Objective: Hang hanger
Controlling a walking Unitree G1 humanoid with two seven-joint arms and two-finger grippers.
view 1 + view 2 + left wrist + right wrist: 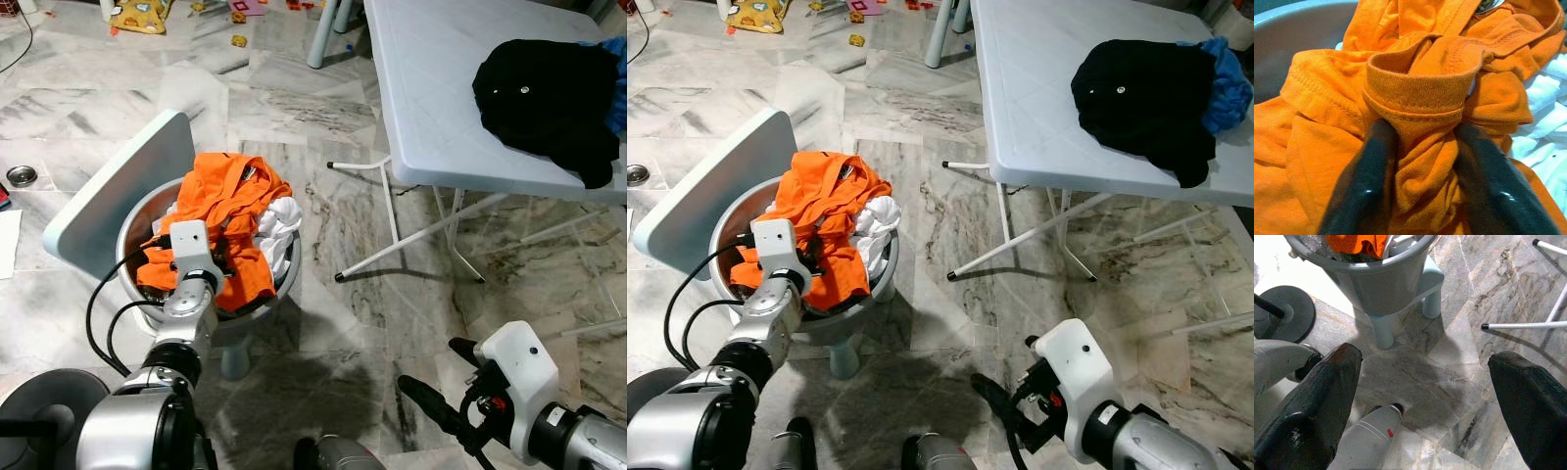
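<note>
1. Your left pincer (pixel 1422 161) is down in the grey laundry basket (pixel 132 225), its two black fingers (pixel 1364 181) clamped on a bunched fold of the orange garment (pixel 230 211), just below a ribbed hem or collar band.
2. Your right pincer (pixel 1425 396) hangs high over the marble floor (pixel 343 333) with its fingers spread wide and nothing between them.
3. No hanger can be made out for certain. A dark piece shows near the top of the orange pile in the left wrist view, too small to name. Judge that the hanger may be buried in or under the clothes.
4. The orange cloth is soft, light and limp. It will drape and slide, and lifting it may drag up the white garment (pixel 284 225) lying against it.
5. The ribbed band is thicker and stitched, so it should give a firmer hold than the loose fabric.
6. A hanger, if found, would be stiff and light; take it at the neck under the hook.
7. The black garment (pixel 554 98) lies on the white tabletop (pixel 431 88), well apart from the basket.
</note>
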